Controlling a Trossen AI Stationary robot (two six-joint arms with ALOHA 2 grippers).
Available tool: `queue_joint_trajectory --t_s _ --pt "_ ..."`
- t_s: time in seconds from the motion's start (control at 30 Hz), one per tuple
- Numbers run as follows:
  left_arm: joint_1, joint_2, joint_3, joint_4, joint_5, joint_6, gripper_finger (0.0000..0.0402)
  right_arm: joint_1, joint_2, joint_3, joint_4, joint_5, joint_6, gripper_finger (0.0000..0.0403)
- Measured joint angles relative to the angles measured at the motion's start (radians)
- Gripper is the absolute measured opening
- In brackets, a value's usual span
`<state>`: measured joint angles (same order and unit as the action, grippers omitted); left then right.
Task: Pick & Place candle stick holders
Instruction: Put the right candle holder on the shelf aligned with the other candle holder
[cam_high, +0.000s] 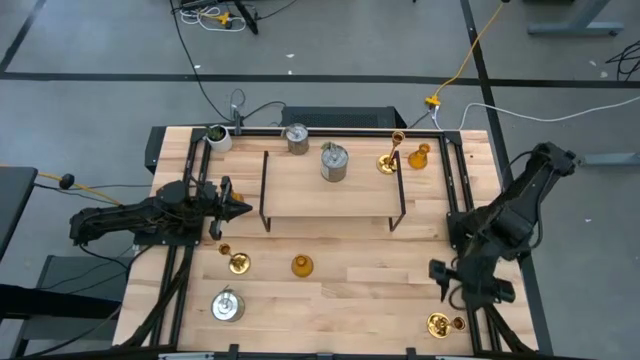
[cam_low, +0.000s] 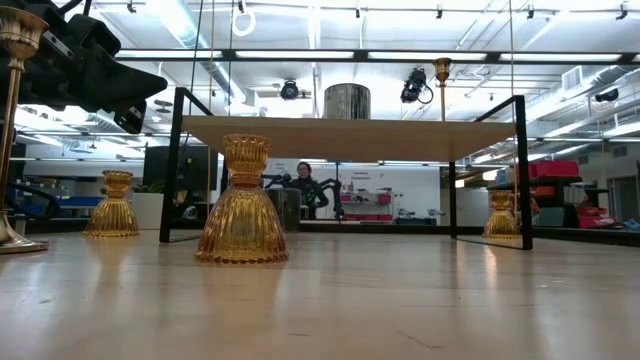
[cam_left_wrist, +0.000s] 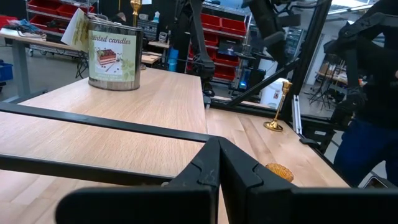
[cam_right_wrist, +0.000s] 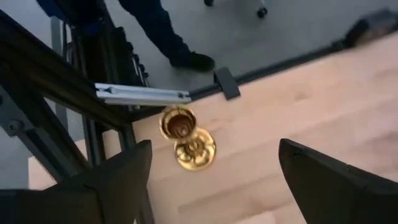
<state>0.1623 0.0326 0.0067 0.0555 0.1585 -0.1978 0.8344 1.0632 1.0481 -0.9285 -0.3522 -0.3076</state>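
A silver can-shaped holder (cam_high: 334, 162) stands on top of the wooden rack (cam_high: 330, 200). Another can (cam_high: 296, 138) stands behind the rack, a gold holder (cam_high: 390, 158) on top of the rack's right end and an amber one (cam_high: 419, 156) to the right of the rack. A gold holder (cam_high: 238, 263), an amber one (cam_high: 302, 265) and a can (cam_high: 227, 305) stand on the near side of the table. My left gripper (cam_high: 240, 208) is shut and empty just left of the rack. My right gripper (cam_right_wrist: 214, 186) is open above a gold holder (cam_right_wrist: 188, 138) at the near right corner, touching nothing.
A whitish cup (cam_high: 218, 137) stands at the far left corner. The rack's black wire sides (cam_left_wrist: 124, 127) stand right in front of my left gripper. A black frame rail (cam_right_wrist: 143, 94) runs along the table's right edge beside the gold holder. A person's legs (cam_right_wrist: 155, 31) show beyond the edge.
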Motion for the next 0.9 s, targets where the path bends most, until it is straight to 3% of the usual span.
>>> queue_joint_trajectory --t_s 0.27,0.63,0.9 --pt "0.0 0.0 0.0 0.0 0.0 0.0 0.0007 0.111 0.064 0.0 0.092 0.01 -0.111 0.0352" --pt "0.0 0.0 0.0 0.0 0.0 0.0 0.0007 0.166 0.165 -0.003 0.15 0.048 -0.121 0.0352" --pt "0.0 0.0 0.0 0.0 0.0 0.0 0.0007 0.206 0.167 -0.1 0.226 0.056 -0.121 0.0352"
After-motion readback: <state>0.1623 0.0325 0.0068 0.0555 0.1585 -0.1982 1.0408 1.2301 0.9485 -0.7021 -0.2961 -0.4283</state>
